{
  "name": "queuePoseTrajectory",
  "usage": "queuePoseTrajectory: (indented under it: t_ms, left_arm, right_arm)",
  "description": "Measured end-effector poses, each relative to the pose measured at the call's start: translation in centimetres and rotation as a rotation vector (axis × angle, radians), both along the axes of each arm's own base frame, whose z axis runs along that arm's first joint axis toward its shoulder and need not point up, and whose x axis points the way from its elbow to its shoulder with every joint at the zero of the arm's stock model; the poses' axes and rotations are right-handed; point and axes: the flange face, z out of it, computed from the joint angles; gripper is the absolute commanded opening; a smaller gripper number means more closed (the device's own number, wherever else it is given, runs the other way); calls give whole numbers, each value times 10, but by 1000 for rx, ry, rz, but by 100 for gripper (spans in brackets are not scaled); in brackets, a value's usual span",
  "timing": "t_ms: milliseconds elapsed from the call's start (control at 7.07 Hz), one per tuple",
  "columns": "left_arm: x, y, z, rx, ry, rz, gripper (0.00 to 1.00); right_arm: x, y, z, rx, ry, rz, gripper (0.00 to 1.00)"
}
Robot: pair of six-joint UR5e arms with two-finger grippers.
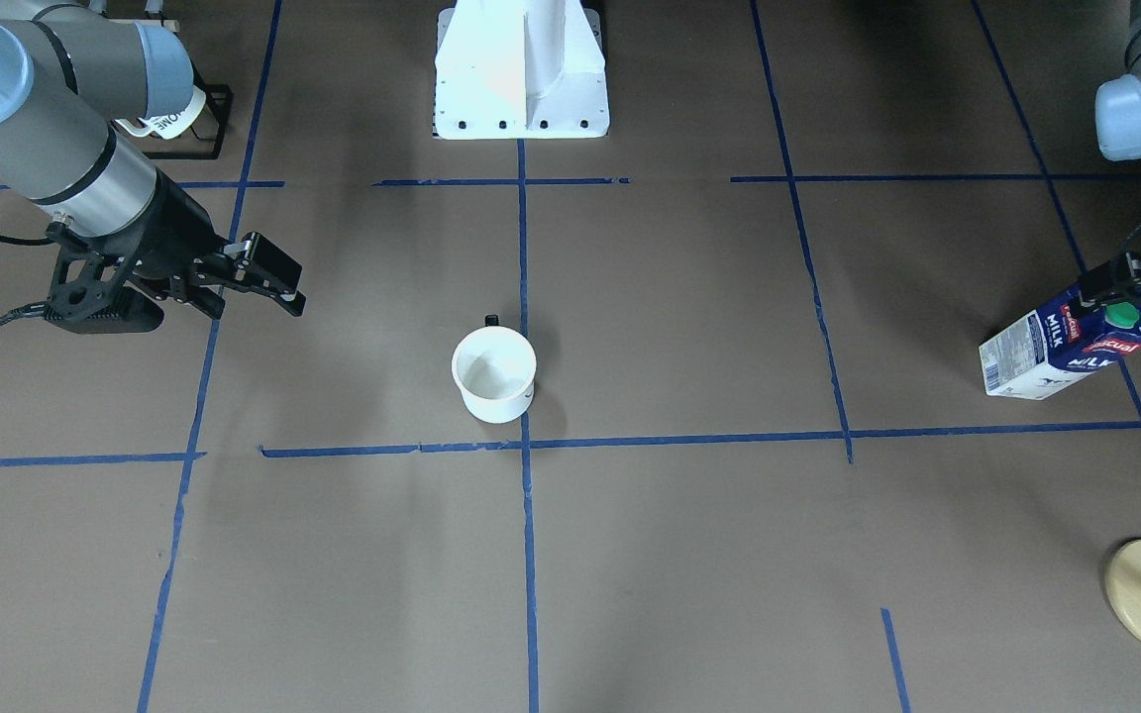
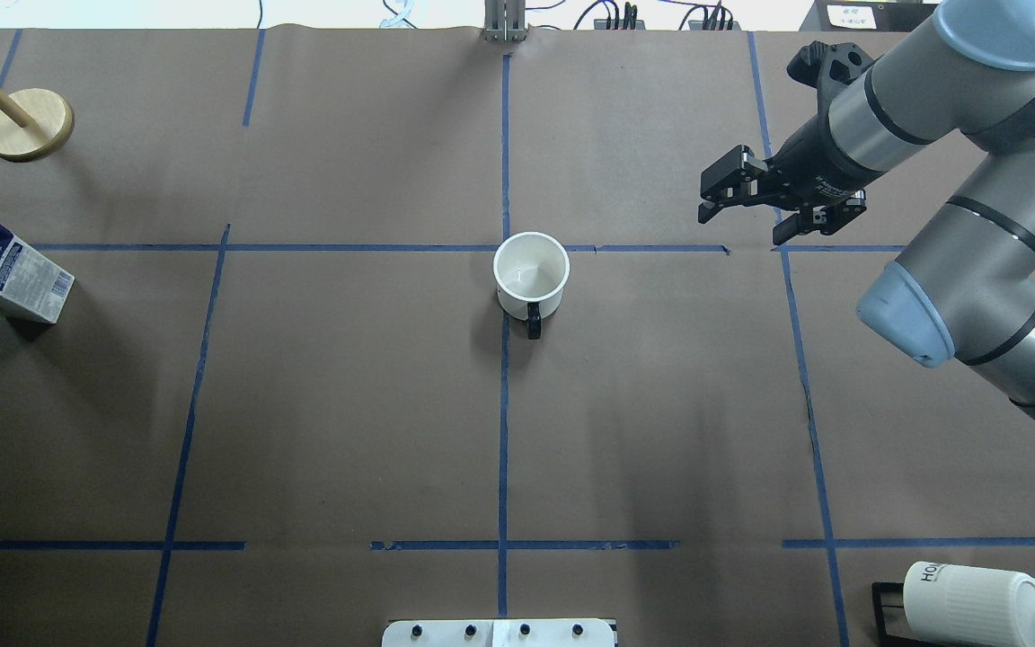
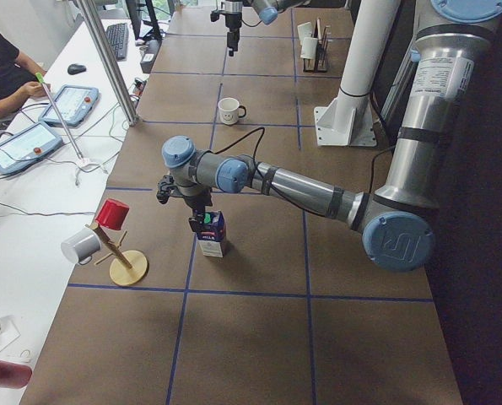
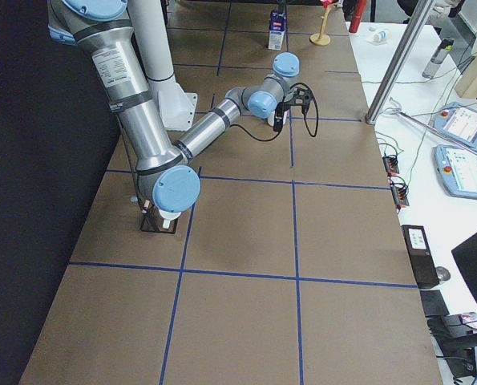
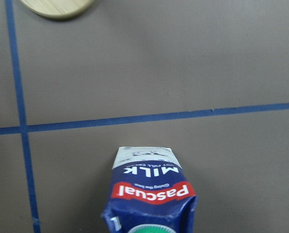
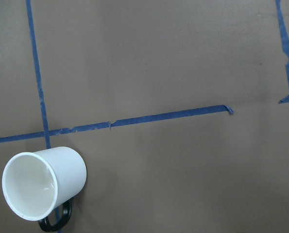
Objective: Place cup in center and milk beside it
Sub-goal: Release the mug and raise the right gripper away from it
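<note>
1. Already the cup stands upright at the center, just on the robot's side of the tape crossing, with its handle toward the robot.
2. The right end effector hangs off to one side, jaws spread and nothing between them, well apart from the cup.
3. The milk stands far out on the robot's left of the surface, well apart from the cup. The left end effector sits right at the carton's gable top. I cannot tell whether it is clamped on it.
4. My worry is that a tall carton held only by its folded top could swing, slip or topple on set-down.
5. Brought in too close, it could knock the cup off the crossing. Left too far out, it would hardly count as beside.
</note>
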Motion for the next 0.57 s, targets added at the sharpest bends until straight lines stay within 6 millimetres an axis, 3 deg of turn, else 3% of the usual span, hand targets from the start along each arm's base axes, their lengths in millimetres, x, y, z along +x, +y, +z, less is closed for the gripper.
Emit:
queuePoseTrajectory:
  t_ms: [142, 283, 425, 566]
  left_arm:
    - [10, 1, 3, 3, -10, 18, 48]
    - [16, 2, 7, 5, -26, 27, 6]
    - [18, 2, 8, 8, -37, 30, 0]
    - [20, 0, 2, 16, -38, 28, 0]
  right_arm:
    - [-3, 1, 0, 0, 2, -2, 100]
    - [-5, 3, 0, -1, 3, -5, 100]
    - [-7, 4, 0, -3, 3, -7, 100]
    - [-9, 5, 0, -5, 3, -9, 100]
